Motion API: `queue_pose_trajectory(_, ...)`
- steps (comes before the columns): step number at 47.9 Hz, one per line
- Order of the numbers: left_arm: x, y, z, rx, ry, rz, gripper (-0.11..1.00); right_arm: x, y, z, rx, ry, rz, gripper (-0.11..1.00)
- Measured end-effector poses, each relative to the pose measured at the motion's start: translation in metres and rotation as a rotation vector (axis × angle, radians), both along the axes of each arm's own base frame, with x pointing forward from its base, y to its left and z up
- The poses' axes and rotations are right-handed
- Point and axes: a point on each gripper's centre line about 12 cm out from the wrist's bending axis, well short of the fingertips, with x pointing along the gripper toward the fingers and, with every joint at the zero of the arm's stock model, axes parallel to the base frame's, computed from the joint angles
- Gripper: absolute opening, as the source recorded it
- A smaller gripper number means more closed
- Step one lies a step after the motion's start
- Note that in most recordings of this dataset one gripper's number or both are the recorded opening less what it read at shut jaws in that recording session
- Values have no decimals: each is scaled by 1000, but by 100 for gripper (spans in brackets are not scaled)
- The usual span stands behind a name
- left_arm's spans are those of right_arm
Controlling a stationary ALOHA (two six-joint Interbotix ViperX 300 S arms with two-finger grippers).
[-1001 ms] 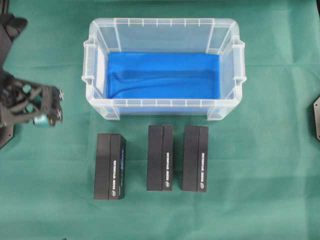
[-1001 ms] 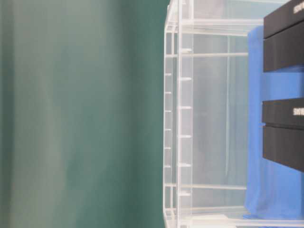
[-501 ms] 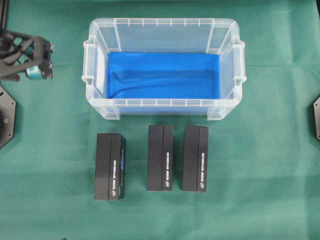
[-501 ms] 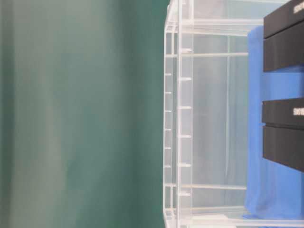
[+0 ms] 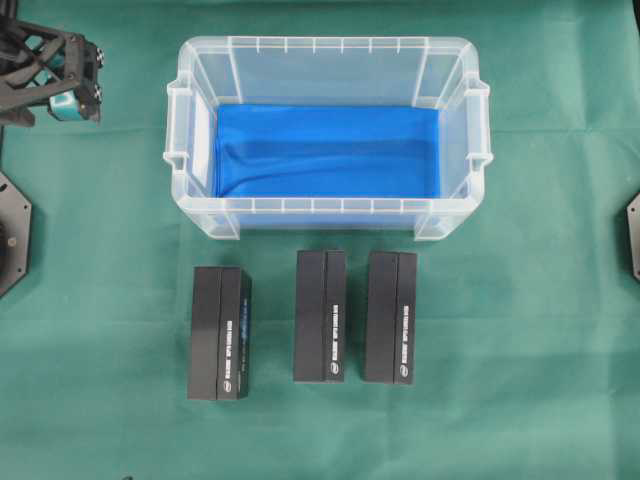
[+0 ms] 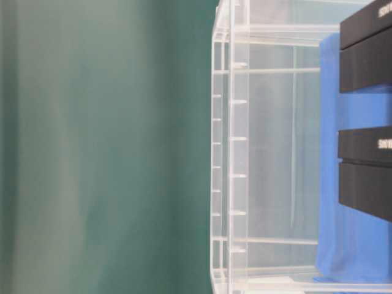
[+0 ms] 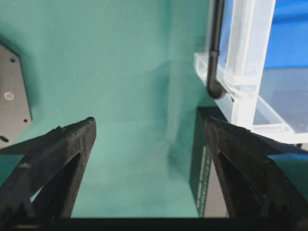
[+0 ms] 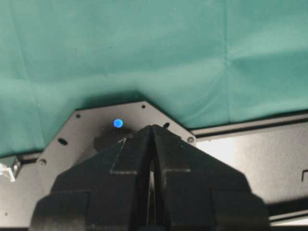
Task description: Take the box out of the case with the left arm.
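Note:
The clear case (image 5: 325,45) stands at the back middle of the green cloth; only its blue lining (image 5: 330,150) shows inside. Three black boxes lie in a row in front of it, left (image 5: 220,333), middle (image 5: 320,316) and right (image 5: 391,317). My left gripper (image 5: 92,75), lattice-framed with teal pads, hovers open and empty at the far left, beside the case's left end. In the left wrist view its fingers (image 7: 62,154) are spread wide over bare cloth, with the case corner (image 7: 245,72) and a box (image 7: 204,159) to the right. My right gripper (image 8: 152,132) is shut and empty.
Black arm base plates sit at the left edge (image 5: 10,235) and the right edge (image 5: 633,235). A black cable (image 7: 215,48) hangs by the case corner. The table-level view shows the case wall (image 6: 233,153) and two boxes (image 6: 366,55) (image 6: 366,171).
My left gripper has moved from beside the case's front left corner back towards the far left corner of the overhead view, staying open. The boxes and case have not moved.

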Motion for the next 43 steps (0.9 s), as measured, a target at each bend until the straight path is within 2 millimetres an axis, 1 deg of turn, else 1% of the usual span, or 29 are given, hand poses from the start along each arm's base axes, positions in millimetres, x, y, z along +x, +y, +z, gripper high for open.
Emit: queue_pose_trajectory(43, 1, 1, 0, 9, 7, -43, 90, 0, 0, 0, 0, -2, -2, 0)
